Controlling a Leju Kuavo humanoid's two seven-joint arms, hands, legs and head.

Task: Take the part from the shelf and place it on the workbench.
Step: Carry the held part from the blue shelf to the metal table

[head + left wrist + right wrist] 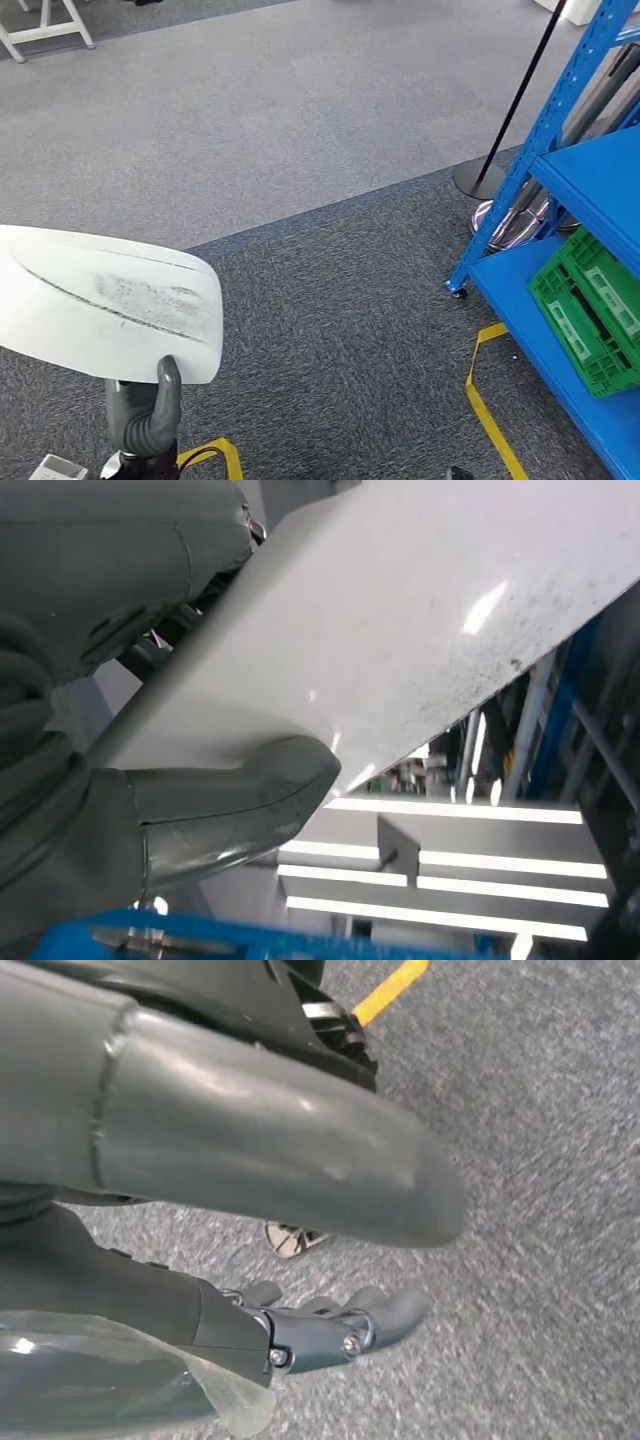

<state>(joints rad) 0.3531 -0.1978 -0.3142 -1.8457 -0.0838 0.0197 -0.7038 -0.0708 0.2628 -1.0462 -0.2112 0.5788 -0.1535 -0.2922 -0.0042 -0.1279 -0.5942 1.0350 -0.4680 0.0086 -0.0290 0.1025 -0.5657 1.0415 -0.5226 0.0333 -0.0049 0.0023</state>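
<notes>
While the white part (106,305) lies directly above the left hand (147,410), its long axis running crosswise over the carpet, that hand pinches its lower edge, thumb (249,800) pressed on one face. The right hand (332,1325) hangs toward the floor holding nothing, fingers seemingly loosely extended. The blue shelf (581,180) stands well off to the right.

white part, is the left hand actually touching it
Touching. In the left wrist view the left hand's thumb presses against the white part; the head view shows the thumb over its lower edge.
</notes>
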